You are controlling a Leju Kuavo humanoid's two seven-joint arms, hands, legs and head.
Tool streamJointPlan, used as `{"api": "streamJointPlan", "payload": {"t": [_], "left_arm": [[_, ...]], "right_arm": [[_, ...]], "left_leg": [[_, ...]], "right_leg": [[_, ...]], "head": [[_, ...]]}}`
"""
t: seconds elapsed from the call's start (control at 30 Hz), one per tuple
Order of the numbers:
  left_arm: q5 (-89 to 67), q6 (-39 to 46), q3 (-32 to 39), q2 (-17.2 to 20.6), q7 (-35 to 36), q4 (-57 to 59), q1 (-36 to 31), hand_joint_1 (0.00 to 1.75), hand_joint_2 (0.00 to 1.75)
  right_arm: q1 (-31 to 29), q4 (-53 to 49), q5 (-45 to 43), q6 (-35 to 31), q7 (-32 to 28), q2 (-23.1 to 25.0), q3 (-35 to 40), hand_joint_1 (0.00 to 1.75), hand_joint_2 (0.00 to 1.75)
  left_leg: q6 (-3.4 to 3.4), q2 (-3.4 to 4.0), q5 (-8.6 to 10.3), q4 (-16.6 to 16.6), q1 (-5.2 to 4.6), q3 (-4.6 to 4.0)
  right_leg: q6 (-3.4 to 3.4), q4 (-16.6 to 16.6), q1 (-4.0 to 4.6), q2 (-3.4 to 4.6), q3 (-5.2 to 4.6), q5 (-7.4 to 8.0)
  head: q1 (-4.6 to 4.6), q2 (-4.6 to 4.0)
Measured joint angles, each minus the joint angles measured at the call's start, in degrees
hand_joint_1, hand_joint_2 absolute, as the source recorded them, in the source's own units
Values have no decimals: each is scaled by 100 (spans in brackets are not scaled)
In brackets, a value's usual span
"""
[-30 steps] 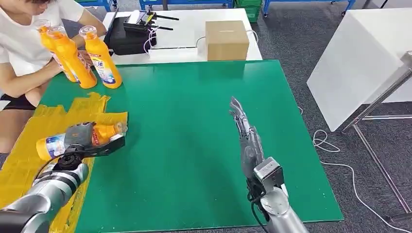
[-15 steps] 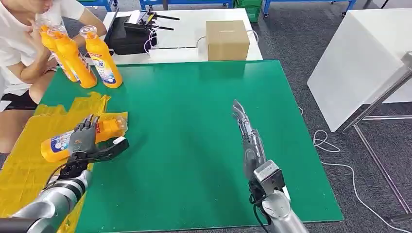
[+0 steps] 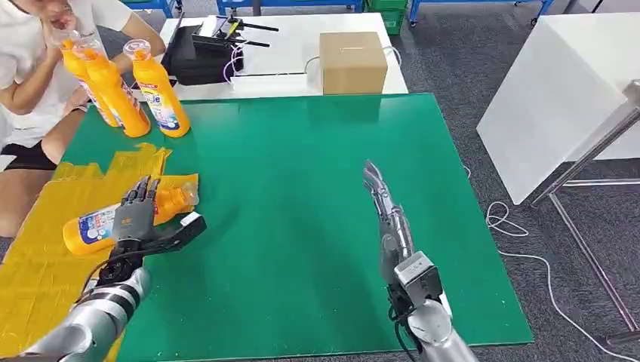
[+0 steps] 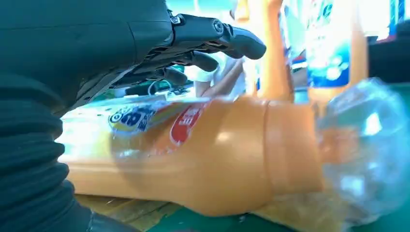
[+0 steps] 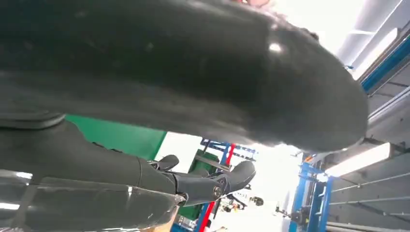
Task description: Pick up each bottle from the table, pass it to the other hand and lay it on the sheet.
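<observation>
The left hand (image 3: 134,219) has its fingers (image 3: 140,191) spread wide and holds nothing; they hover just above the lying bottle (image 3: 106,219), which rests on its side on the yellow sheet (image 3: 38,256) directly beneath them, its clear cap (image 3: 189,194) pointing toward the green worktop (image 3: 302,196). The right hand (image 3: 386,211) is well apart over the worktop, its fingers straight and empty. The bottle looks like stiff, smooth plastic, full and fairly heavy, likely slippery and prone to roll; the labelled waist seems the surest place to grip. Farther beyond the left fingers stand three upright bottles (image 3: 158,90), making four in all, with a person (image 3: 30,75) sitting behind them. One cardboard box (image 3: 352,62) sits behind.
</observation>
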Motion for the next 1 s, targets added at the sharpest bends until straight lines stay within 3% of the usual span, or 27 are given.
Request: {"api": "streamJointPlan", "payload": {"t": [0.1, 0.2, 0.37, 0.47, 0.57, 0.63, 0.7, 0.83, 1.0], "left_arm": [[-320, 4, 313, -179, -418, -727, 310, 0, 175], [-740, 15, 605, -455, -1002, -2289, 822, 0, 175], [-931, 35, 384, -691, -876, -5110, 1381, 0, 175], [-625, 39, 174, -872, -1075, -6147, 1573, 0, 175], [452, 24, 166, -1211, -1955, -6434, 1792, 0, 175], [1721, -55, 56, -1322, -2161, -6417, 1964, 0, 175], [2955, -256, -353, -1281, -1888, -6417, 2107, 0, 175], [5551, -1653, -1054, -977, -1912, -6426, 2413, 0, 175], [5814, -1852, -1368, -798, -1976, -6425, 2564, 0, 175]], "right_arm": [[63, 0, 52, -103, -9, -9, 0, 0, 0], [173, -2, 129, -293, -55, -22, -7, 0, 0], [410, -90, 324, -619, -87, -24, -57, 0, 0], [555, -192, 453, -848, -85, -22, -83, 0, 0], [775, -400, 555, -1126, -61, -20, -184, 0, 0], [969, -601, 669, -1128, -52, 0, -339, 0, 0], [1170, -838, 743, -1115, -52, 37, -514, 0, 0], [1482, -1160, 898, -1141, -52, 55, -732, 0, 0], [1651, -1331, 925, -1176, -52, 55, -839, 0, 0]], "left_leg": [[0, 2, 0, 1, -1, 0], [1, 2, -1, 1, -1, -6], [1, 6, -7, 1, -2, -12], [3, -6, -8, 0, -2, -15], [4, -4, -9, 0, -4, -13], [5, -3, -9, 0, -4, -12], [5, -3, -10, 0, -4, -13], [3, -3, -11, -2, -1, -21], [3, 1, -11, -2, 0, -19]], "right_leg": [[0, -1, 0, 1, -2, 0], [0, -1, 1, 1, -6, 0], [1, -7, 0, 4, -15, -1], [1, -9, 0, -5, -14, -2], [1, -10, -2, -4, -12, -2], [1, -10, -1, -2, -14, -2], [1, -10, -1, -3, -13, -2], [0, -10, 3, -2, -13, -3], [0, -9, 3, 0, -13, -3]], "head": [[-2, 0], [0, 0], [-2, 0], [-2, 0], [-2, 0], [-2, 0], [-2, 0], [0, 0], [-2, 0]]}}
